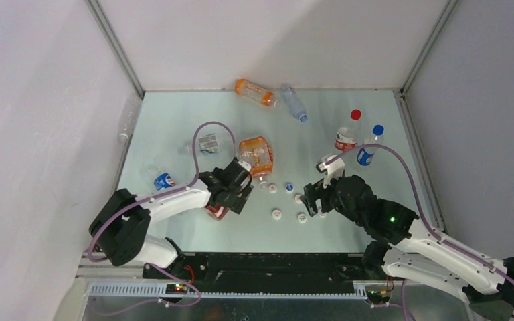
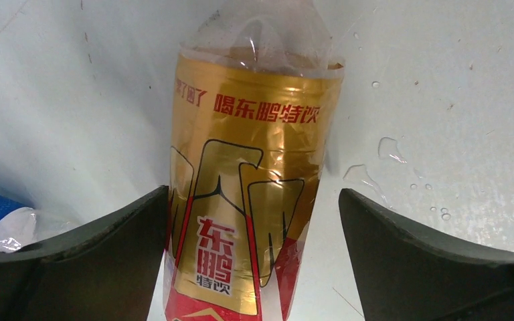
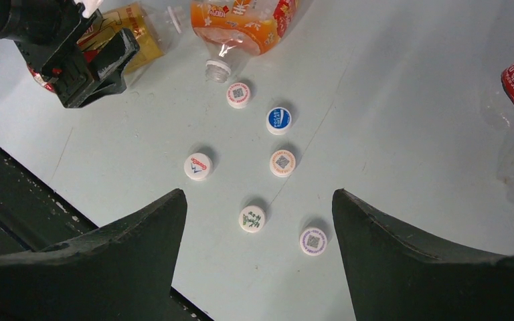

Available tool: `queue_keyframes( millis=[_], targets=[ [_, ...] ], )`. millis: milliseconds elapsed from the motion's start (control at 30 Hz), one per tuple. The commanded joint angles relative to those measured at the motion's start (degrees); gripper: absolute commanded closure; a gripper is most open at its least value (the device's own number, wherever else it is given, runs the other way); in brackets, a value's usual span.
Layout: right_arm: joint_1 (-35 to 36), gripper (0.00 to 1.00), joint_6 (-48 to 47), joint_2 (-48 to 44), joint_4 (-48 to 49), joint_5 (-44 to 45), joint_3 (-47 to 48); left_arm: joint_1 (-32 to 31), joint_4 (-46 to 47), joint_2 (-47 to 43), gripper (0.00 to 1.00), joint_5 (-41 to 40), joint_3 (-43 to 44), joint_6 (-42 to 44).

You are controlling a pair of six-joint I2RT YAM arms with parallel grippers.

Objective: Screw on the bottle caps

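The left tool (image 2: 253, 192) is spread fully and set around a gold-labelled bottle (image 2: 254, 120) lying on the worktop (image 2: 442, 100); the bottle is not clamped. The right tool (image 3: 258, 194) is held open and empty above six loose bottle caps (image 3: 282, 162), which are scattered near an uncapped orange bottle (image 3: 241, 27). The pale, droplet-marked worktop is enclosed by white walls (image 1: 274, 40).

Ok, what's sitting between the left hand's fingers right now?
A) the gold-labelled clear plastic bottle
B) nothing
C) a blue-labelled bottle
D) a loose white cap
A: the left wrist view shows the gold-labelled clear plastic bottle between the fingers of the open left hand, with one finger plainly clear of it.
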Motion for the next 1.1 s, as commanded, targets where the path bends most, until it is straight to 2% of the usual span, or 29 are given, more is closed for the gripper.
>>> queue_keyframes(
  millis=[0, 233, 500, 600, 633, 700, 867, 967, 1067],
  targets=[
    [0.4, 0.18, -0.1, 0.6, 0.4, 0.8, 0.6, -0.4, -0.6, 1.2, 0.04, -1.6, 2.7, 0.4],
    [0.3, 0.18, -0.2, 0.8, 0.3, 0.8, 0.6, -0.4, 3.1, -0.5, 0.2, 4.0, 1.7, -1.6],
    [-0.7, 0.16, 2.8, 2.3, -2.1, -1.3, 0.7, -0.4, 7.7, -5.5, 0.34, 4.6, -1.5, -5.0],
    [-2.1, 0.1, 7.4, 3.5, -3.7, -3.9, 1.4, -0.4, 10.4, -11.3, 0.42, 4.7, -4.2, -5.3],
    [-2.6, 0.04, 8.1, 3.6, -3.9, -6.0, 1.9, -0.4, 11.9, -12.6, 0.47, 4.7, -5.7, -5.0],
    [-3.3, 0.01, 8.9, 3.7, -4.1, -8.5, 2.4, -0.4, 14.8, -16.7, 0.54, 5.1, -8.1, -4.0],
    [-5.2, 0.01, 8.7, 4.4, -4.0, -8.2, 2.0, -0.4, 23.1, -28.6, 0.63, 7.7, -15.2, -1.5],
    [-7.0, 0.01, 8.1, 5.8, -3.8, -8.8, 2.3, -0.4, 30.8, -34.7, 0.64, 9.3, -19.6, 0.1],
    [-11.6, 0.04, 9.3, 8.2, -5.1, -11.4, 3.4, -0.4, 39.6, -42.5, 0.65, 11.0, -25.5, 1.9]
  ],
)
